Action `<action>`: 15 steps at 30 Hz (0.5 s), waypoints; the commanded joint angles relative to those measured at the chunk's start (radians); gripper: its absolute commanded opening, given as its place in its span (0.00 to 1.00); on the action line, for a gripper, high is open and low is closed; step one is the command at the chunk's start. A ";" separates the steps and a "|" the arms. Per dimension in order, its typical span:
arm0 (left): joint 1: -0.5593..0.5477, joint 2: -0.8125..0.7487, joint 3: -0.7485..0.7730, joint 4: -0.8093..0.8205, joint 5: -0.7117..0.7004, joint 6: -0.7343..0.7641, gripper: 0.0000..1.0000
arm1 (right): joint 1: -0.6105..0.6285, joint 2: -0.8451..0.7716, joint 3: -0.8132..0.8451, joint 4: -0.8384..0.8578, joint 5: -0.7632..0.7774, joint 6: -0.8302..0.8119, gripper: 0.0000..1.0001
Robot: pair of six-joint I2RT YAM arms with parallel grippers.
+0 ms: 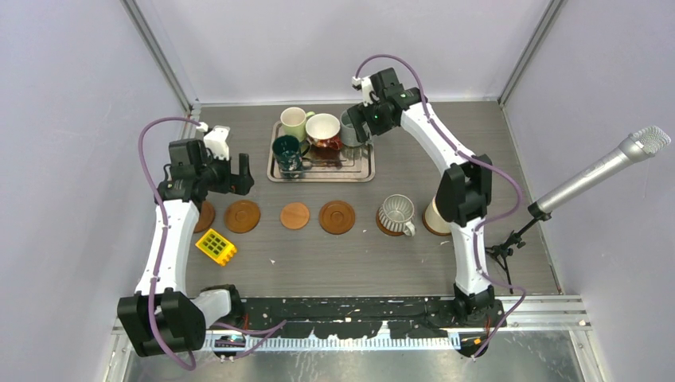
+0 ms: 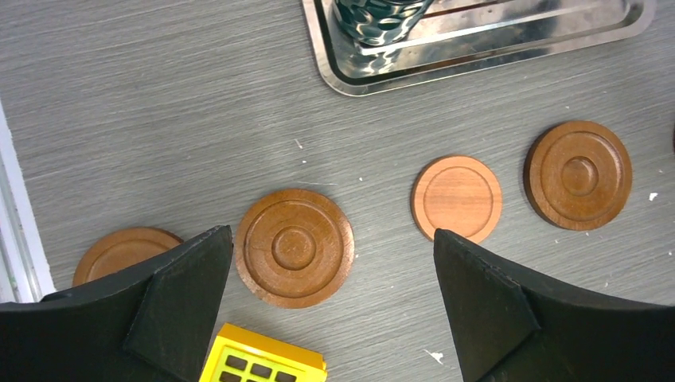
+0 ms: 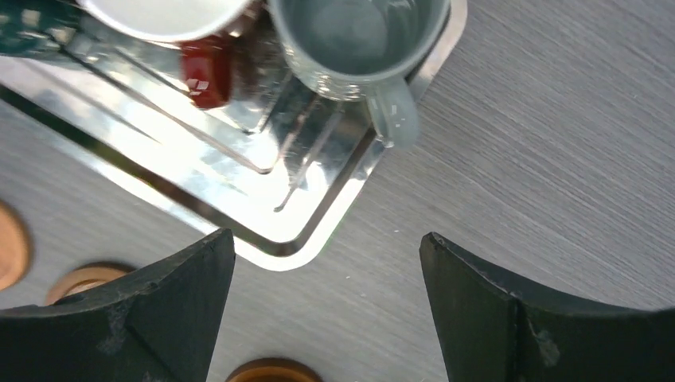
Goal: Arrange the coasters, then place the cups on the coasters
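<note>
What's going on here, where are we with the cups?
The coasters lie in a row. Two carry cups: the ribbed cup and the cream cup. The other four cups sit on the metal tray. The right hand, open and empty, is over the tray's corner beside the grey-blue cup. The left hand, open and empty, hovers over the bare coasters at the left.

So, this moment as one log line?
coasters: in row | cups: two placed, four on tray | left jaws: open | right jaws: open, above grey-blue cup
</note>
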 commanded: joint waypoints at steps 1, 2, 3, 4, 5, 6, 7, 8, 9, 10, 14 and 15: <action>-0.001 -0.017 0.046 -0.007 0.069 -0.029 1.00 | -0.020 0.085 0.120 -0.086 0.014 -0.077 0.90; -0.002 -0.021 0.046 -0.008 0.082 -0.034 1.00 | -0.026 0.103 0.132 -0.086 0.020 -0.082 0.90; -0.001 -0.023 0.047 -0.009 0.094 -0.039 1.00 | -0.033 0.120 0.140 -0.084 0.023 -0.087 0.90; -0.001 -0.025 0.046 -0.009 0.098 -0.040 1.00 | -0.041 0.136 0.144 -0.078 0.029 -0.092 0.90; -0.001 -0.023 0.050 -0.011 0.099 -0.040 1.00 | -0.048 0.149 0.148 -0.066 0.032 -0.096 0.90; -0.002 -0.019 0.051 -0.015 0.099 -0.040 1.00 | -0.055 0.163 0.152 -0.056 0.031 -0.100 0.90; -0.001 -0.016 0.053 -0.016 0.099 -0.039 1.00 | -0.060 0.174 0.157 -0.045 0.028 -0.106 0.90; -0.001 -0.015 0.053 -0.017 0.099 -0.039 1.00 | -0.065 0.188 0.165 -0.036 0.028 -0.113 0.90; -0.002 -0.013 0.052 -0.017 0.101 -0.041 1.00 | -0.068 0.202 0.175 -0.028 0.028 -0.119 0.90; -0.002 -0.013 0.053 -0.018 0.103 -0.043 1.00 | -0.069 0.216 0.188 -0.025 0.025 -0.128 0.90; -0.001 -0.009 0.051 -0.019 0.111 -0.047 1.00 | -0.069 0.259 0.229 0.000 0.005 -0.147 0.90; -0.001 -0.006 0.051 -0.019 0.116 -0.050 1.00 | -0.069 0.264 0.237 0.006 0.001 -0.149 0.90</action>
